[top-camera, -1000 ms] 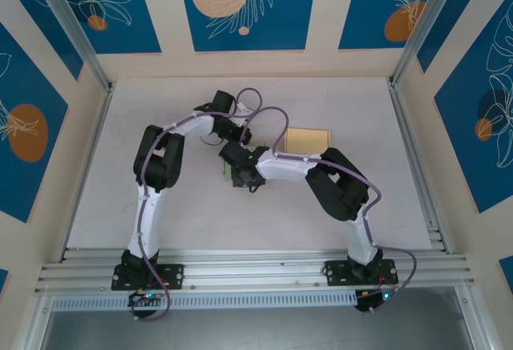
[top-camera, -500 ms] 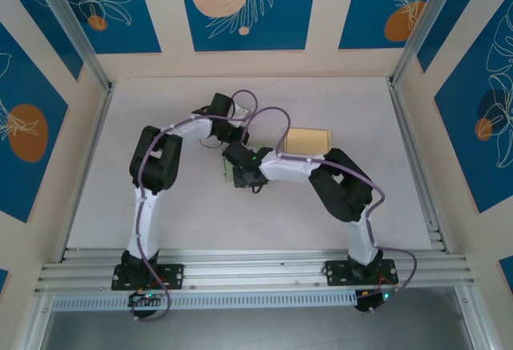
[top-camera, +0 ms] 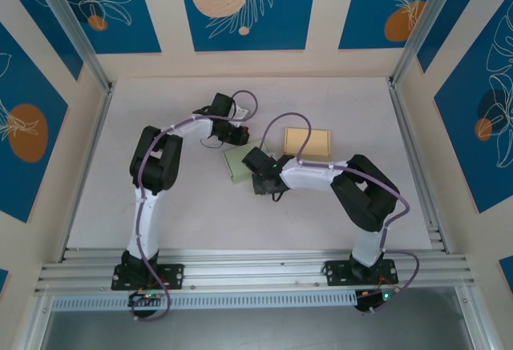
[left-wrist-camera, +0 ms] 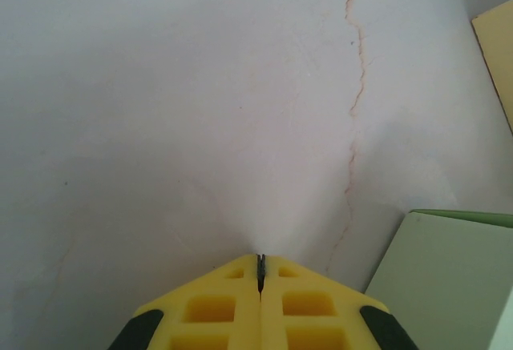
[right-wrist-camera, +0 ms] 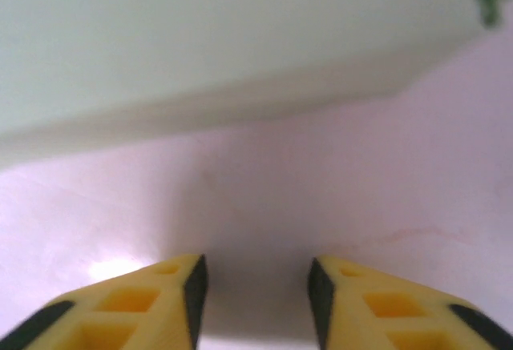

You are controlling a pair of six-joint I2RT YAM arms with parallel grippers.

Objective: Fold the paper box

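Observation:
The pale green paper box [top-camera: 238, 163] lies closed and flat on the white table, left of centre. In the right wrist view its long side [right-wrist-camera: 240, 38] runs across just ahead of my right gripper [right-wrist-camera: 256, 286], whose jaws stand open with only bare table between them. From above, the right gripper [top-camera: 255, 177] sits at the box's right edge. My left gripper [top-camera: 240, 137] hovers at the box's far edge; its yellow fingers [left-wrist-camera: 212, 310] are pressed together, shut on nothing, with a corner of the box [left-wrist-camera: 449, 286] beside them at lower right.
A tan flat cardboard piece [top-camera: 308, 141] lies right of the green box, its edge [left-wrist-camera: 497, 46] also at the upper right of the left wrist view. A thin crack line [left-wrist-camera: 357, 86] runs down the table. Metal rails [top-camera: 240, 270] border the near edge.
My right arm has drawn back to the right, uncovering the green box it was over, and its jaws have narrowed a little. The left arm has barely moved.

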